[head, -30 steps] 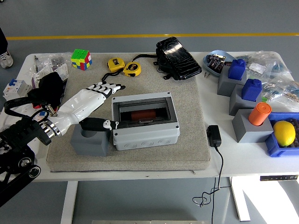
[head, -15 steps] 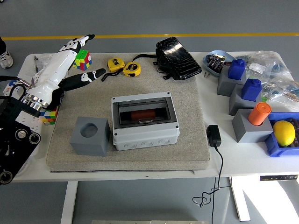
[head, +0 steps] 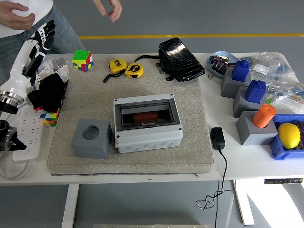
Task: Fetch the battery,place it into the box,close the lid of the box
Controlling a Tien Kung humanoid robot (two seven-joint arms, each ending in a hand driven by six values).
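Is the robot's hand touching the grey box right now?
No, the left hand is raised at the table's far left edge, well away from the grey box on the mat.

A robotics lab or workshop: a white desk (head: pixel 247 166) stands on a grey industrial floor (head: pixel 190 19) with a yellow line (head: pixel 190 35) painted across at twelve o'clock. At three o'clock sit grey test blocks (head: pixel 251 128) and bagged parts (head: pixel 280 64); at nine o'clock a power strip (head: pixel 23 137).
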